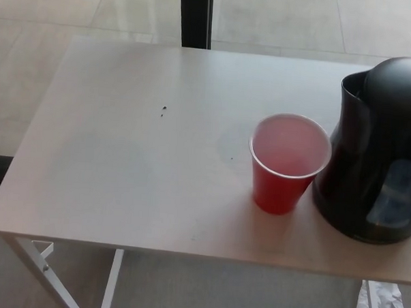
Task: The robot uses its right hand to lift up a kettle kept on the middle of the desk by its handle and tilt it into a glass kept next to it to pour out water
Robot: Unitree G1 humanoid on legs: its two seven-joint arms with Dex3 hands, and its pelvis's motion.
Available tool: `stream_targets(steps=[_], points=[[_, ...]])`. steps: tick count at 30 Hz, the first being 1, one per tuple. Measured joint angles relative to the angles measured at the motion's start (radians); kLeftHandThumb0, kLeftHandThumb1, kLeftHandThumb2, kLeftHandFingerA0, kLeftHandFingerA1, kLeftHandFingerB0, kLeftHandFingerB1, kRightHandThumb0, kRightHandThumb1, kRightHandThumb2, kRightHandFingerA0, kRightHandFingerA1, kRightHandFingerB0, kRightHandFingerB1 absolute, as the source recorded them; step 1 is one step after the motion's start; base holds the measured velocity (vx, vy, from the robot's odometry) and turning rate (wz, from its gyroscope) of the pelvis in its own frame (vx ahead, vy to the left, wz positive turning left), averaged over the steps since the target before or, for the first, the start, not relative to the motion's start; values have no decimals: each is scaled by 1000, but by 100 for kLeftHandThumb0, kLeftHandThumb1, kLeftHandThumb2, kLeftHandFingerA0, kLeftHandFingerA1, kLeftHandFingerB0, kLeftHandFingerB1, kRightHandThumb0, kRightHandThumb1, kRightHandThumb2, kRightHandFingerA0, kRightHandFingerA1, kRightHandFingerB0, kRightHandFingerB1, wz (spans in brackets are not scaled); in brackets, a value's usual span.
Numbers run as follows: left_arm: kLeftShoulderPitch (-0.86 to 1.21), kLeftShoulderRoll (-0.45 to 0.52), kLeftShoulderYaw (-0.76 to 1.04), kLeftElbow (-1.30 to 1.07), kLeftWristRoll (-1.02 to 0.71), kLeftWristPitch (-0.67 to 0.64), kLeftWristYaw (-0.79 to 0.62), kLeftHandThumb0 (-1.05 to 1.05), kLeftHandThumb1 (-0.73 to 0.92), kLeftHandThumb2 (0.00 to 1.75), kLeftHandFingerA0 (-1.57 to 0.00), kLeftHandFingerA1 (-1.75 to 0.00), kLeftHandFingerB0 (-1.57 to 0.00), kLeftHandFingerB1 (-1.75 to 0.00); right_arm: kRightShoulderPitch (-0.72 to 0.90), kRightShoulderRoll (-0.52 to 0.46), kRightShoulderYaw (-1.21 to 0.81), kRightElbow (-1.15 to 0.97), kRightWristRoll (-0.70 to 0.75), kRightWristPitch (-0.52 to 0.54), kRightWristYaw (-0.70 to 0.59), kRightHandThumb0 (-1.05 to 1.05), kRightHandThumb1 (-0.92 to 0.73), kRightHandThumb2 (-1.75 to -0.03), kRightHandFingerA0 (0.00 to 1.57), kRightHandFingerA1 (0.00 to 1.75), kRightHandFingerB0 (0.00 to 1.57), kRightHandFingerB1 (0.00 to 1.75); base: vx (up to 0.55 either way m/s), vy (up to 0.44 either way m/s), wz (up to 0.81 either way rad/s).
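Observation:
A black kettle [374,148] stands upright at the right edge of the head view, its spout facing left and its right side cut off by the frame, so its handle is hidden. A red plastic cup [287,164] stands upright just left of the kettle, touching or nearly touching it; its inside looks pale pink. Both rest on a pale wooden desk [137,164]. Neither of my hands shows in the view.
The desk's front edge runs along the bottom, with white legs [43,270] below at the left. A dark post [196,18] rises behind the desk. Crumpled white paper [382,301] lies on the floor at the lower right. A small dark speck [164,111] marks the desktop.

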Motion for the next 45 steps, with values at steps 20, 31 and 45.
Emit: stream_targets(steps=[20,31,45], points=[[-5,-15,83,-18,-67,-4,-21,-75,80,64,-39,-59,-28,-53,-394,-158,-2,-586,189,221,88,-69,-43,-84,0,19,0,18,0,0,0],[-3,-19,53,-18,-70,-4,-29,-80,79,63,-43,-57,-32,-52,-410,-170,303,-821,149,261,178,-72,-41,-80,0,17,0,6,0,0,0],[-12,-21,30,-21,-73,-25,-33,-76,80,64,-45,-58,-32,-53,-455,-171,512,-823,33,277,204,-59,-35,-75,0,24,0,15,0,0,0]])
